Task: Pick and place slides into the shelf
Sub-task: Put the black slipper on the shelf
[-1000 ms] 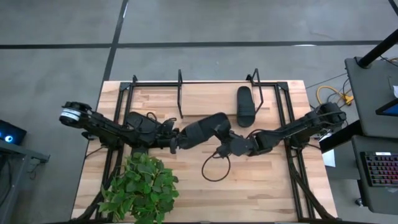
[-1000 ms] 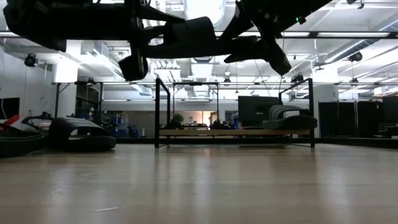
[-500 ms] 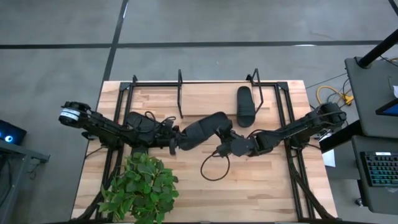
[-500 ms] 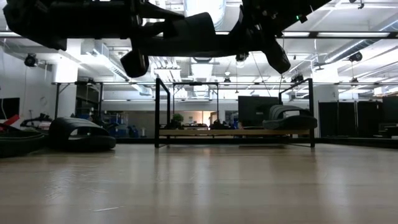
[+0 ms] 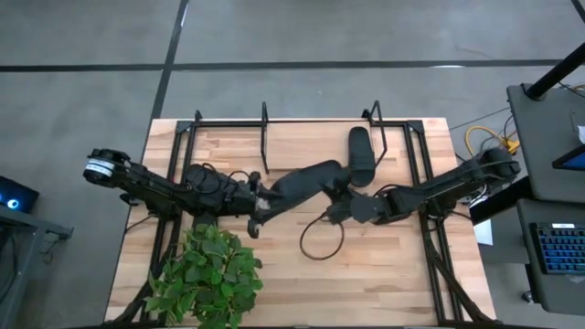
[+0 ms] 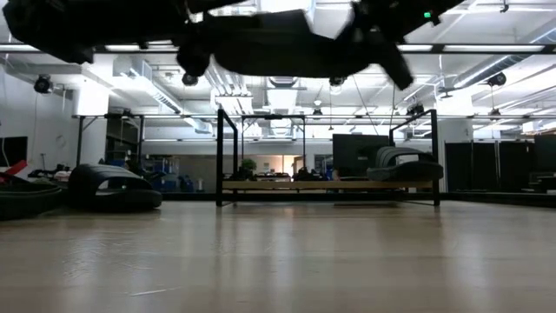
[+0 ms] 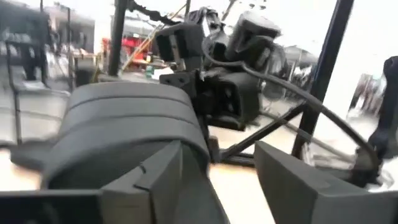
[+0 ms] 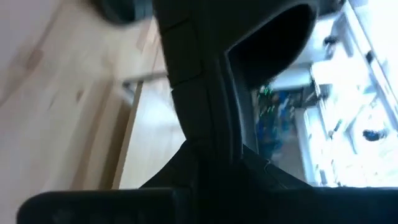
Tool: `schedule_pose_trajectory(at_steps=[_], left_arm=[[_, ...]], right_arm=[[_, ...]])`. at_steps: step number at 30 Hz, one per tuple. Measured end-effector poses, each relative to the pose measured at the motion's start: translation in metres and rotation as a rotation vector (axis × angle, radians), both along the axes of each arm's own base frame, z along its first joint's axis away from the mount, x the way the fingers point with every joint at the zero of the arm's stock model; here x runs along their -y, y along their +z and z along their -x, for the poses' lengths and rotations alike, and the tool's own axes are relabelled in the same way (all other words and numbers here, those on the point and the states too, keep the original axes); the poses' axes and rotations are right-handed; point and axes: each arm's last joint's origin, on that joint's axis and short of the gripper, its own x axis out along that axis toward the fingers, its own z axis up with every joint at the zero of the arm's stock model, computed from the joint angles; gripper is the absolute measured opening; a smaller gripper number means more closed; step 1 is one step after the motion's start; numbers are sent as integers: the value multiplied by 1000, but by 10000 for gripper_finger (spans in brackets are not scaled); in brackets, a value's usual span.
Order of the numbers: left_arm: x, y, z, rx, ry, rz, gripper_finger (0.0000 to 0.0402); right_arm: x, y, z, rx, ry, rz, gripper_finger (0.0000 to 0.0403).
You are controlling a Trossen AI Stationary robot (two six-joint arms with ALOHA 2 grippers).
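Since a second ago, your left gripper [image 5: 262, 199] has spread its fingers off the slide [image 5: 306, 179]. Your right gripper [image 5: 335, 203] now pinches it above the desk [image 5: 384, 274].

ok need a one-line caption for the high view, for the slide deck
Mid-air handover above the table: right gripper shut on a slide as the left gripper opens; another slide sits on the shelf.

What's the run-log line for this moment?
phase: handover | slide: airborne | right hand: gripping slide | left hand: open | shelf: one slide
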Motion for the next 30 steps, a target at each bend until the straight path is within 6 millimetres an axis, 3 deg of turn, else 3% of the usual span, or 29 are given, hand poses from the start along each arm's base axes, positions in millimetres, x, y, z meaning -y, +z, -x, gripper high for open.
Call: schedule_pose_trajectory(at_steps=[5, 16, 21, 30], left_arm=[[-1, 12, 6, 44, 37, -178, 218], [-7, 21, 14, -126, 262, -791, 221], [-10, 25, 14, -173, 369, -924, 221], [-8, 16, 8, -217, 329, -984, 221]], right_arm=[[5, 13, 16, 80, -49, -86, 49], [7, 18, 28, 141, -68, -268, 49], [9, 13, 30, 107, -95, -286, 49], [9, 18, 33, 116, -60, -332, 49]])
